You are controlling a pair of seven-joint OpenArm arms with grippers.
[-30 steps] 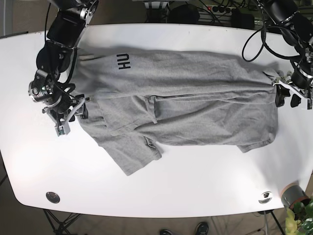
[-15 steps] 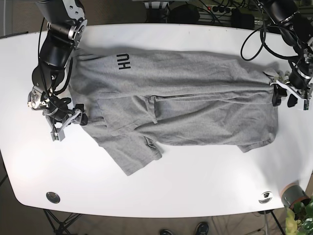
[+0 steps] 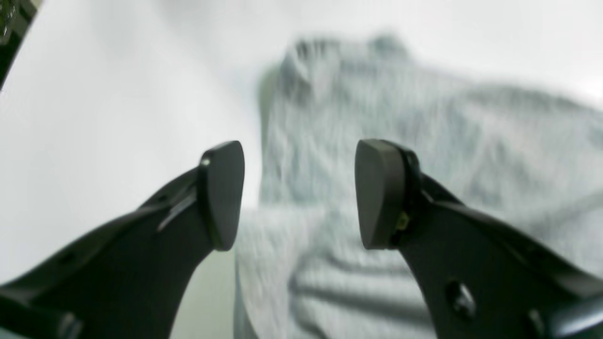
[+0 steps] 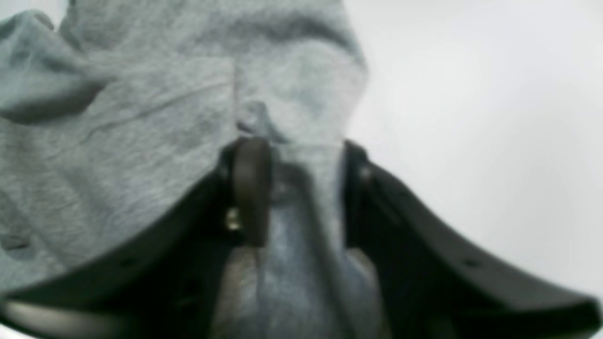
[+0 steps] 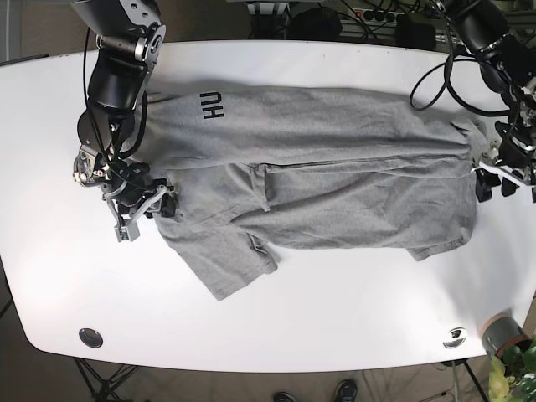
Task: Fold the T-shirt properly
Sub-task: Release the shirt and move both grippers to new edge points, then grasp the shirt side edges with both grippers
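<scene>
A grey T-shirt with dark "HU" lettering lies spread across the white table, one sleeve sticking out toward the front. At the shirt's left edge in the base view, my right gripper is closing on a bunched fold of grey fabric. The right wrist view shows that T-shirt fold between the right gripper's still-open fingers. My left gripper hovers at the shirt's right edge. In the left wrist view the left gripper stands open over the blurred T-shirt edge, holding nothing.
A grey cylindrical can and a green plant sit at the table's front right corner. Two round metal fittings are set near the front edge. Cables hang behind the table's far edge.
The right gripper has moved from off the shirt's left edge in onto the fabric and is closing on it. The left gripper has shifted slightly toward the front right.
</scene>
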